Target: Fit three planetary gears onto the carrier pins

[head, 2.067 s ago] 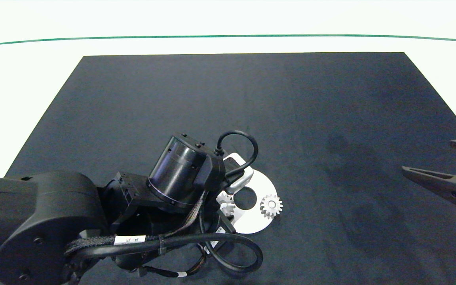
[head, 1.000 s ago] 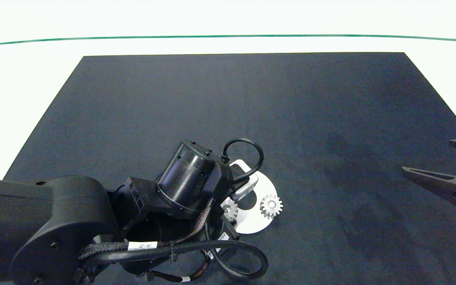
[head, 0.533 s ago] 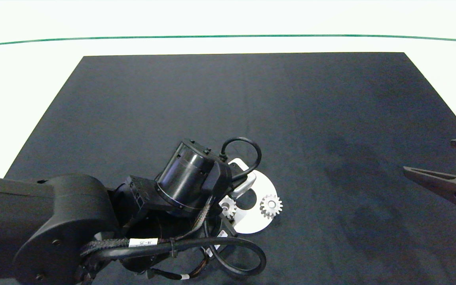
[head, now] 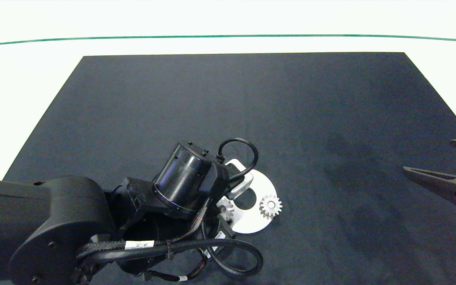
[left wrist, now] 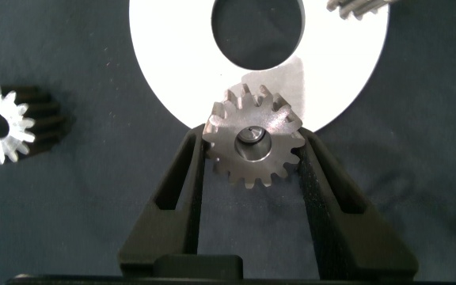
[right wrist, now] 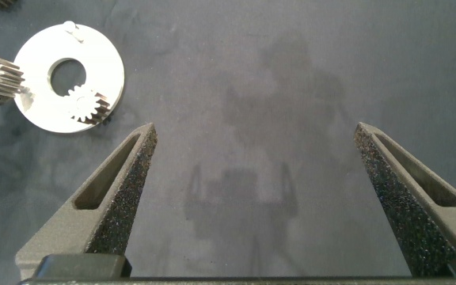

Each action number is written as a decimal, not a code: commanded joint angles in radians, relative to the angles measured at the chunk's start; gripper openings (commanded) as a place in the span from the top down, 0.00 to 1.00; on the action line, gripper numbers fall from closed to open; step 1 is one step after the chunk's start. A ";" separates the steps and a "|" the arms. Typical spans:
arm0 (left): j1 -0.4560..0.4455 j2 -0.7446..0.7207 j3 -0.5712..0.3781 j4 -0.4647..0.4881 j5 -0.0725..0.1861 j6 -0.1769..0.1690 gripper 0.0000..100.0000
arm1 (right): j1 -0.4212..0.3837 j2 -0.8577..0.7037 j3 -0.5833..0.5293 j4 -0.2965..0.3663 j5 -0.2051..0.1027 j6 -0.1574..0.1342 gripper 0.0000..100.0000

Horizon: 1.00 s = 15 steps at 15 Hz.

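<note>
One gear [left wrist: 253, 146]: left gripper [left wrist: 252, 170] is clamping it at the white disc [left wrist: 172, 71] rim.
Spare gear [left wrist: 0, 124]: lying beside the disc.
Right gripper [right wrist: 252, 170]: hanging wide apart, empty.
Change: left arm is easing back slightly.

The white disc [head: 261, 188] is covered on its left half by the left arm [head: 180, 182], so access from that side is blocked. The gap between the left gripper [left wrist: 252, 170] fingers is filled by a gear [left wrist: 253, 146]. The disc's right rim is occupied by a seated gear [head: 270, 206]. The black mat [head: 331, 118] between disc and right gripper [right wrist: 252, 158] is unobstructed.
</note>
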State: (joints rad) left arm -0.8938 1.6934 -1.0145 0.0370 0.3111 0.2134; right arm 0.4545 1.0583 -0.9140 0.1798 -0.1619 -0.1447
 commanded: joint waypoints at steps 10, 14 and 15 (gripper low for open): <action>-0.007 -0.004 0.013 -0.046 0.040 -0.012 0.00 | 0.001 0.002 0.000 0.003 -0.001 -0.003 0.00; 0.082 -0.069 -0.104 -0.031 0.039 -0.066 0.00 | 0.001 -0.001 0.000 0.001 -0.001 -0.001 0.00; 0.128 -0.077 -0.147 -0.016 0.039 -0.075 0.00 | 0.001 -0.001 0.000 0.001 -0.001 -0.001 0.00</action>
State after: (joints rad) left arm -0.8240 1.6496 -1.1017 0.0104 0.3477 0.1470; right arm 0.4551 1.0572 -0.9140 0.1802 -0.1619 -0.1447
